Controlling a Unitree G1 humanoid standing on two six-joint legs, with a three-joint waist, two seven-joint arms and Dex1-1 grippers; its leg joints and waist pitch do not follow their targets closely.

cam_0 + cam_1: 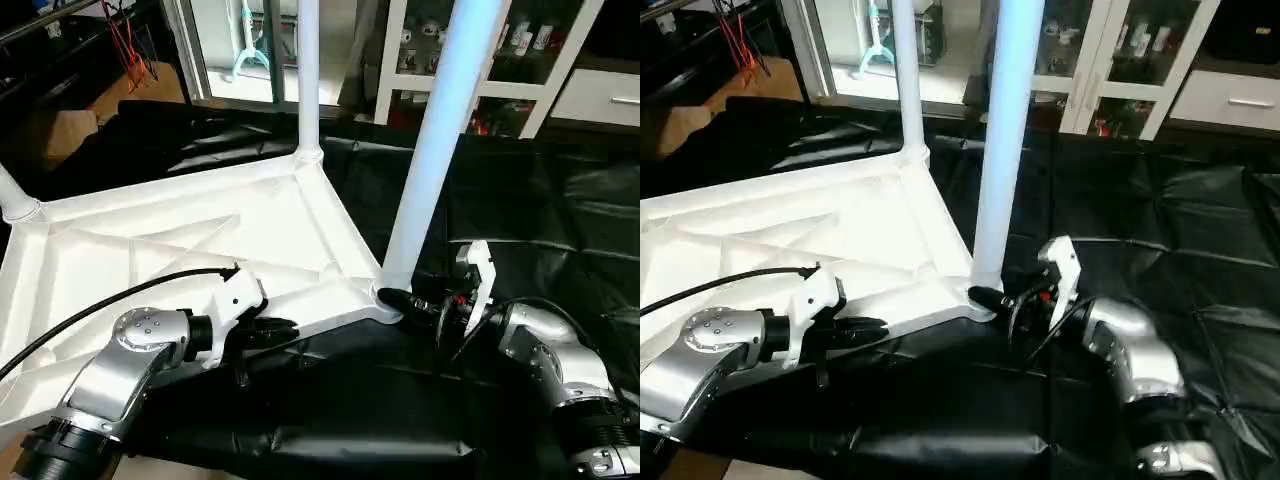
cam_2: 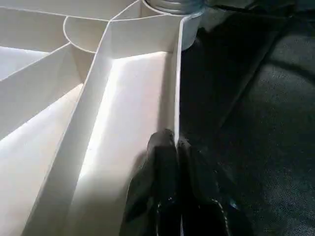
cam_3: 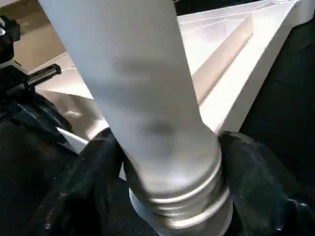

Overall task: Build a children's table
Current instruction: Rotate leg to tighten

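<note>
The children's table lies upside down: its white ribbed tabletop (image 1: 200, 250) rests on a black sheet. Three white legs stand up from its corners: one at the far corner (image 1: 307, 80), one at the left (image 1: 10, 195) and one at the near right corner (image 1: 430, 150). My left gripper (image 1: 285, 328) is shut on the tabletop's near rim (image 2: 174, 88), one finger inside the wall and one outside. My right gripper (image 1: 392, 298) is shut on the near right leg, its black fingers (image 3: 93, 187) on both sides of the leg's threaded base (image 3: 177, 196) just above the corner socket.
A crinkled black sheet (image 1: 540, 220) covers the floor around the tabletop. White shelving with glass doors (image 1: 520, 60) stands at the back, and a wooden floor patch (image 1: 70, 130) shows at the far left. A black cable (image 1: 120, 295) arcs over my left forearm.
</note>
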